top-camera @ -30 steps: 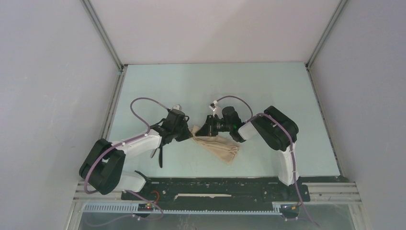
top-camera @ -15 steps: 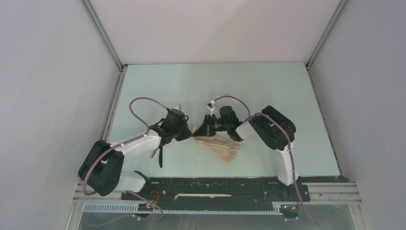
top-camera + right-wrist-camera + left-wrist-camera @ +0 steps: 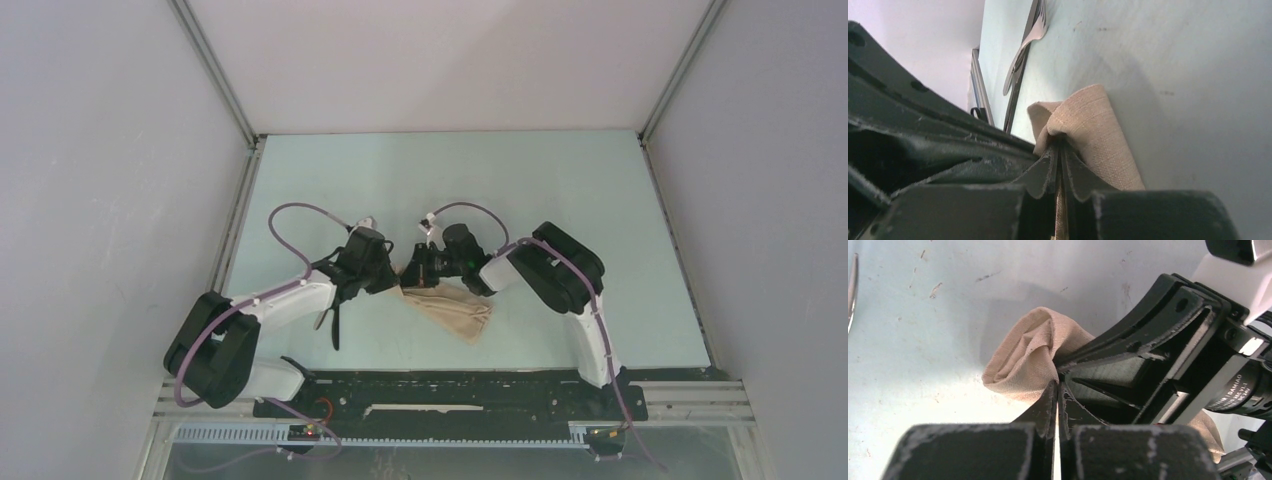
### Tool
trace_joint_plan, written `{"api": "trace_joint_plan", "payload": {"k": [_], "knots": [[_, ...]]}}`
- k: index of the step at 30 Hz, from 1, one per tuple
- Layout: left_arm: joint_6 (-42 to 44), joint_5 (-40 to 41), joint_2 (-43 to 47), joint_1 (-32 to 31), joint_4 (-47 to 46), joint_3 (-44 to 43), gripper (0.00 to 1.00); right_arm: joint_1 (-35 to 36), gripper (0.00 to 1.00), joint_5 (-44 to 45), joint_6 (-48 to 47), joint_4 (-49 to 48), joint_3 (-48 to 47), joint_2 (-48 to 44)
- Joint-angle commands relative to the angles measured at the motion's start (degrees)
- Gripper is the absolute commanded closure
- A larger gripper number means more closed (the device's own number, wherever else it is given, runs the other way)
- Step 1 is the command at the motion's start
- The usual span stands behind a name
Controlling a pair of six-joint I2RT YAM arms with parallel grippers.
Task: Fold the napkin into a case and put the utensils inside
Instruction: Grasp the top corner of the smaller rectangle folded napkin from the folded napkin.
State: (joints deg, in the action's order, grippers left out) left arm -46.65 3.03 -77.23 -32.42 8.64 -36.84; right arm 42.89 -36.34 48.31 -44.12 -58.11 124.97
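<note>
Two pinches clamped on one bunched corner of the napkin [image 3: 1023, 360]: left gripper [image 3: 1056, 389], right gripper [image 3: 1060, 150], nose to nose near the middle of the table [image 3: 560, 200]. Rest of cloth folded and creased, trailing toward the near right. Best moved slowly, in step, tension even, for a crisp fold.

Overhead view: even diffuse light, sharp, faint shadows on bench [image 3: 520, 180]. Left wrist view: glare at 8 o'clock; left tool [image 3: 1057, 390] blurred near lens. Right wrist view: right tool [image 3: 1060, 150] soft-focus; napkin [image 3: 1098, 130] shadow toward 1 o'clock.
</note>
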Motion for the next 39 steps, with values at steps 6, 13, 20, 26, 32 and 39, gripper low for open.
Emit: {"api": "trace_joint_plan", "payload": {"k": [6,13,20,26,32,39], "knots": [[-0.1,0.9,1.8,1.6,-2.5,1.4,0.97,-2.3,0.79,-5.6,-5.2,10.1,4.0,-13.0],[0.1,0.3,3.8,1.6,-2.8,3.1,0.98,-4.1,0.79,-6.0,-5.0,7.8,3.9,-10.9],[-0.3,0.1,4.4,1.6,-2.9,3.4,1.0,-2.9,0.94,-5.2,-5.0,8.2,0.8,-6.6],[-0.1,0.0,4.7,1.5,-2.9,3.6,1.0,-2.2,0.94,-4.0,-4.1,6.9,0.2,-3.8],[-0.2,-0.1,4.5,1.0,-3.3,3.5,1.0,-0.8,0.93,-4.5,-4.8,7.4,-2.9,-1.8],[-0.2,0.5,4.7,0.6,-3.3,3.5,1.0,1.5,0.98,-9.7,-8.2,6.6,-4.0,-1.7]]}}
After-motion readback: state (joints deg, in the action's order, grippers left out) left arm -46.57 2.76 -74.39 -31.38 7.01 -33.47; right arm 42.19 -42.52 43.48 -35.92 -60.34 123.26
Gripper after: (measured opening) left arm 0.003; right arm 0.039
